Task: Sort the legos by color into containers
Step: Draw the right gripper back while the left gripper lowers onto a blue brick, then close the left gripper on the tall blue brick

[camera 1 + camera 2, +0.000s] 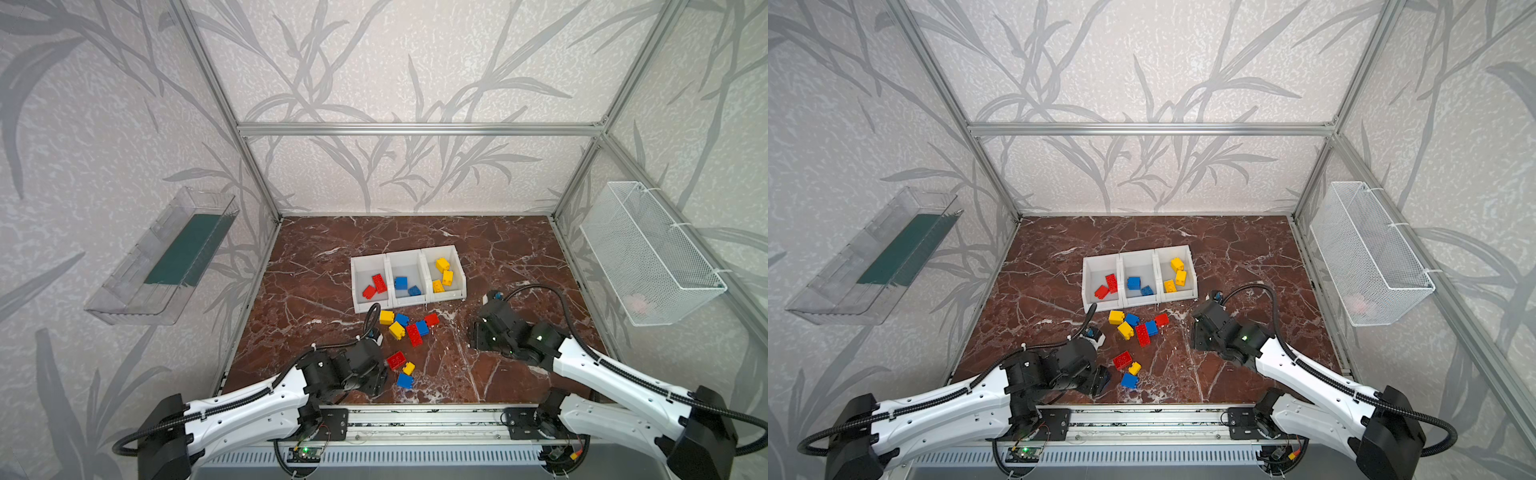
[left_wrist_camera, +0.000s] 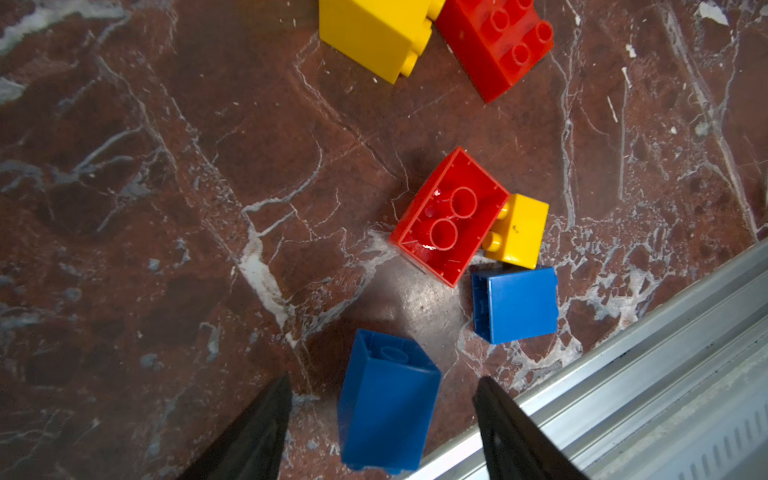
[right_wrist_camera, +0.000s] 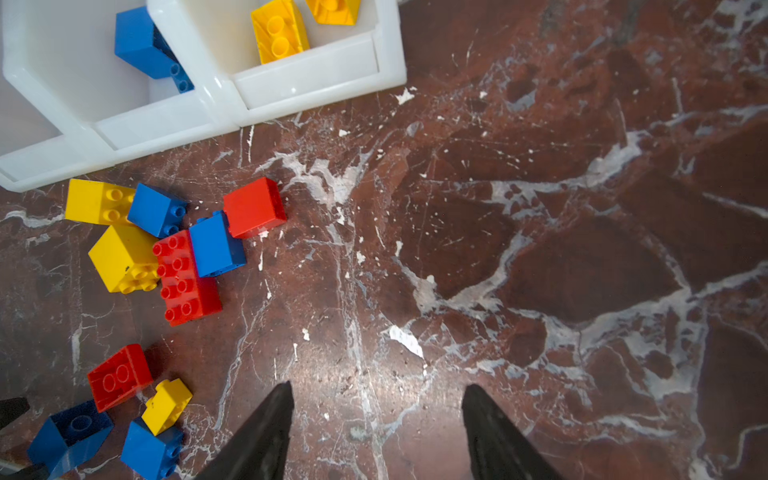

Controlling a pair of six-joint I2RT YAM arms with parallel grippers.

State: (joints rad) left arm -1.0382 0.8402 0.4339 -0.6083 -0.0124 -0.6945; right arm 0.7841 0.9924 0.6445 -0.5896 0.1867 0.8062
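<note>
Three white containers stand side by side mid-table: red legos in the left one (image 1: 368, 264), blue in the middle one (image 1: 405, 259), yellow in the right one (image 1: 449, 294). Just in front lies a loose cluster of red, blue and yellow legos (image 1: 409, 326). Nearer me lie a red lego (image 2: 449, 216), a small yellow one (image 2: 519, 230) and a blue one (image 2: 515, 303). My left gripper (image 2: 384, 379) is open, low by the front edge. A tilted blue lego (image 2: 386, 403) stands between its fingers with a gap on each side. My right gripper (image 3: 378, 385) is open over bare marble, right of the cluster.
An aluminium rail (image 2: 623, 374) runs along the table's front edge, close beside my left gripper. A clear plastic tray (image 1: 162, 257) hangs on the left wall and a white wire basket (image 1: 648, 253) on the right wall. Frame posts stand at the back corners.
</note>
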